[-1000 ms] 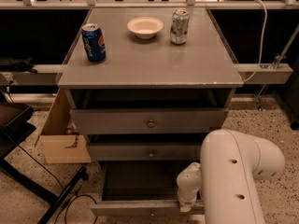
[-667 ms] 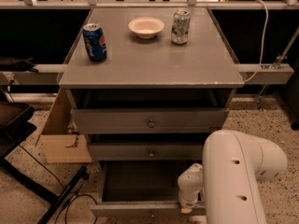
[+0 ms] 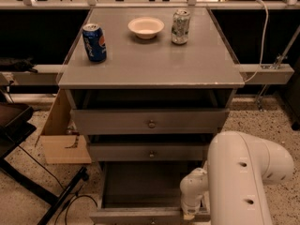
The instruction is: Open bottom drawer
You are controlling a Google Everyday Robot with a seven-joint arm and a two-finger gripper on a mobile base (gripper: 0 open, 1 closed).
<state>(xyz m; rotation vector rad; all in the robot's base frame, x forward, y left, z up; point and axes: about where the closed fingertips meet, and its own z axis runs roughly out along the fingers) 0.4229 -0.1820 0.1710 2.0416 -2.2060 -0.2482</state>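
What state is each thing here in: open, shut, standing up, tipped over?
bottom drawer: pulled open
middle drawer: looks pushed in
top drawer: looks pushed in
blue can: upright
silver can: upright
bowl: right way up, looks empty
gripper: at the bottom drawer's front edge, mostly hidden under the arm

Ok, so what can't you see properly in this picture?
In the camera view:
- Gripper, down at the bottom drawer front: mostly hidden by the white arm.
- Drawer's knob and front face: cut off by the bottom edge.
- Drawer's right inside: behind the arm.
- Silver can label: too small to read.
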